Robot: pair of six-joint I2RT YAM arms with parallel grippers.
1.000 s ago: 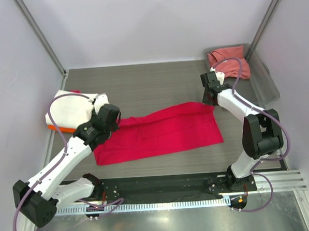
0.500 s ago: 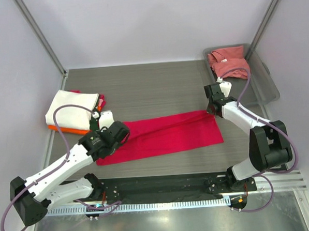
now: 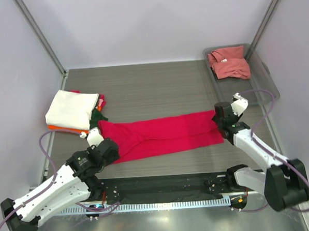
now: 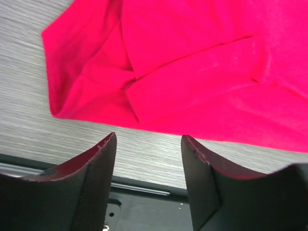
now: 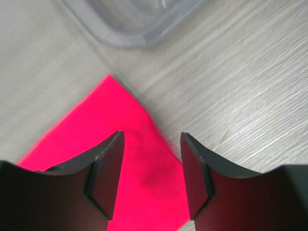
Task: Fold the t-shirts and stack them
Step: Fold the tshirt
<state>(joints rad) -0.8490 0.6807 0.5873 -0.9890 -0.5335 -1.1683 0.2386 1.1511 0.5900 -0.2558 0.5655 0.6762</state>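
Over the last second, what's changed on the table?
Both arms folded the crimson t-shirt toward the near edge into a narrow strip, then the left gripper and right gripper opened and let go. The folded stack and the salmon t-shirt in the tray stayed put.

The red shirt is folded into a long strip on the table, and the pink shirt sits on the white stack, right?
No: the pink shirt lies in the grey tray, as the top view shows. The red shirt is a long strip on the table.

Bright even light, faint shadows, slight wrist-view blur
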